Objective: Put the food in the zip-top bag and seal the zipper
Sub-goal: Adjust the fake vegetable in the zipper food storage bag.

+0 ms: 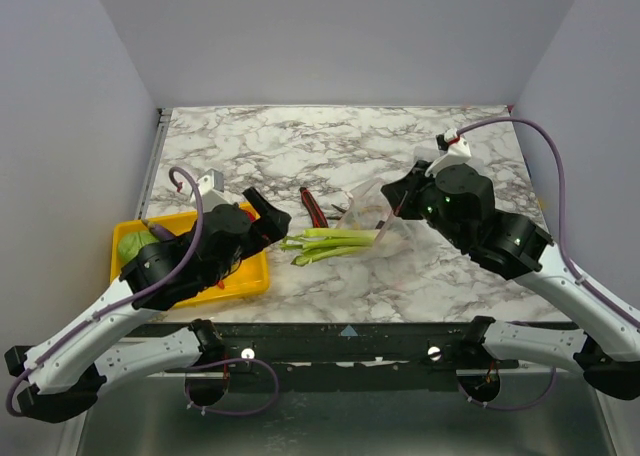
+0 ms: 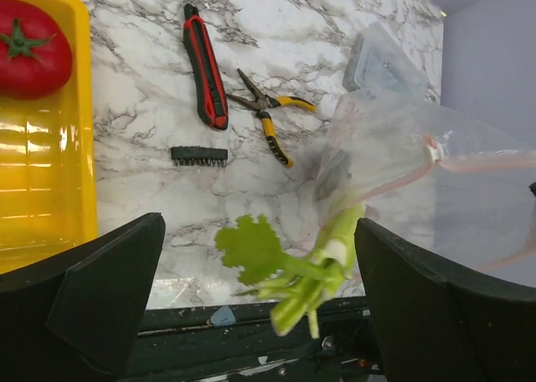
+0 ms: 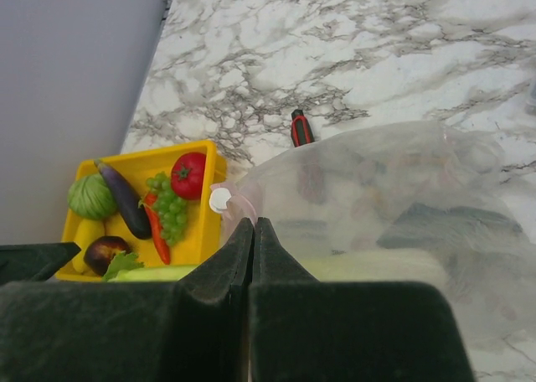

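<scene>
Grippers: two, the left gripper [image 1: 268, 216] and the right gripper [image 1: 397, 198].
Trays: one yellow tray [image 2: 42, 172].
Bags: one clear zip-top bag [image 2: 419, 172], with one pinkish zipper [image 2: 486, 162].
Celery: one bunch of green celery [image 1: 330, 244].
Tomatoes: one red tomato [image 3: 189, 175].
Grapes: one bunch of green grapes [image 3: 167, 208].
Chili peppers: one red chili pepper.
Aubergines: one long purple aubergine [image 3: 126, 199].
Other produce: three pieces, namely a green cabbage [image 3: 90, 196], a yellow fruit [image 3: 86, 233] and a dark purple round piece [image 3: 104, 252].
Hand tools: two, a red utility knife [image 2: 206, 68] and yellow-handled pliers [image 2: 270, 121].
Black toothed strips: one black strip [image 2: 199, 156].
Clear cases: one clear plastic case [image 2: 383, 59].
</scene>
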{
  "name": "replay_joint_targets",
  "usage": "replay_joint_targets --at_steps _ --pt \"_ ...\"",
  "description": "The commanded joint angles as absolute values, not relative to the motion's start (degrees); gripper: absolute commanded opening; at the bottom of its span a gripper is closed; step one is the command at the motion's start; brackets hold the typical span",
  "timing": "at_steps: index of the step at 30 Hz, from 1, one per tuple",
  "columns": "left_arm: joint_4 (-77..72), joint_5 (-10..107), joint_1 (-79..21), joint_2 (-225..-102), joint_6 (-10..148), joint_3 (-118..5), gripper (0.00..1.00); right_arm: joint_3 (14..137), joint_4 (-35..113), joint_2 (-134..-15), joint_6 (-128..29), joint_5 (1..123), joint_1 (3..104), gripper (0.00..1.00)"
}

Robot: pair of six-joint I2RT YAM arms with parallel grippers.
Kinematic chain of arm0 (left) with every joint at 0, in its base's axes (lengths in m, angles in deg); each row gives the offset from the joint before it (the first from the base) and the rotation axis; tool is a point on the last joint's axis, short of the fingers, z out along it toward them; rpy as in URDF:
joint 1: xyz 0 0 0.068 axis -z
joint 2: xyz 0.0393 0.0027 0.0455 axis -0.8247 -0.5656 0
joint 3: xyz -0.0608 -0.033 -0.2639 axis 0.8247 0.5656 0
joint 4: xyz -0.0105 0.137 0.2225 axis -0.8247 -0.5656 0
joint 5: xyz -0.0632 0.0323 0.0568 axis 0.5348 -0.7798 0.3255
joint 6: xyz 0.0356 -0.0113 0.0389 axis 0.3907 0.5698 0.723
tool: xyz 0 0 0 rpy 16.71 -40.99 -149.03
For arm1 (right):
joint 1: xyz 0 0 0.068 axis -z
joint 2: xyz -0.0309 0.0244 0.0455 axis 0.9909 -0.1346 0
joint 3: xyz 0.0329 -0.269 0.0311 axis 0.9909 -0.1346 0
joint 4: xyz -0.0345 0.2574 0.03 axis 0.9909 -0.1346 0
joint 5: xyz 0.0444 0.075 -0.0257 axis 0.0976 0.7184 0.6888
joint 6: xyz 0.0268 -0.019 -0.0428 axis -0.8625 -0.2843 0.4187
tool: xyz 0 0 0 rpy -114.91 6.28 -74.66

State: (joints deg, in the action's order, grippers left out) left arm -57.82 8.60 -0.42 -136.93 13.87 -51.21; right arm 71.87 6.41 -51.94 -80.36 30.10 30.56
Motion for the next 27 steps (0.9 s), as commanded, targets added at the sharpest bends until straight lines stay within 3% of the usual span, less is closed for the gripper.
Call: replay_joint_targets --at_steps 1,7,13,15,19,24,27 --pt "-55.2 11.3 -0.9 -133.6 9.5 -43.9 0.99 72.2 9.8 -50.6 -81.2 31.1 30.3 0.01" --pt "-24.1 25.1 -1.0 -126.3 10.7 -29.5 0.99 70.6 11.2 -50.4 -80.7 31.1 30.3 0.01" --pt "-21.0 27.4 -1.0 -125.5 10.7 -28.1 0.99 69.7 11.1 -50.4 -81.3 30.3 30.3 0.01" --pt "-22.0 30.6 -1.0 -126.6 9.7 -28.7 0.94 69.6 11.2 -50.5 -81.5 30.3 30.3 0.01" --pt "-20.9 36.1 -1.0 -128.5 9.2 -28.7 0.7 70.3 10.5 -51.0 -81.7 30.1 30.3 0.01" --pt "-21.0 33.6 -1.1 -128.4 13.8 -30.5 0.35 69.8 11.2 -50.3 -82.2 30.2 30.3 0.01" --pt "-21.1 32.2 -1.1 -128.3 19.2 -32.8 0.22 69.5 11.1 -50.1 -82.3 30.2 30.3 0.01"
